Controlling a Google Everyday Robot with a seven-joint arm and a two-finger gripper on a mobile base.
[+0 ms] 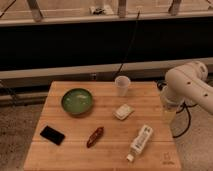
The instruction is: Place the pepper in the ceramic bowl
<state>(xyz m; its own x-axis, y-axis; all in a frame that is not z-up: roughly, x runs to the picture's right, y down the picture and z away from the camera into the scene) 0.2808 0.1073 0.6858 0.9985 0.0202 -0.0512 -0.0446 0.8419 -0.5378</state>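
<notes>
- A black phone [52,135] lies flat near the wooden table's [107,155] front left corner.
- The green ceramic bowl [77,101] sits behind it, empty.
- The dark red pepper [95,136] lies on the wood, in front and to the right of the bowl, apart from it.
- A white paper cup [122,85] stands at the back.
- A pale packet [123,111] lies mid-table.
- A white bottle [140,142] lies on its side.
- The gripper [169,116] hangs at the table's right edge, jaws apart, holding nothing.

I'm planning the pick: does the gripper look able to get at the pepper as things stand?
Probably yes. The gripper hangs by the table's right edge. The pepper lies alone on bare wood, open from above. Only the pale packet and the lying bottle are near the path between them, and both look low enough to pass over.
</notes>
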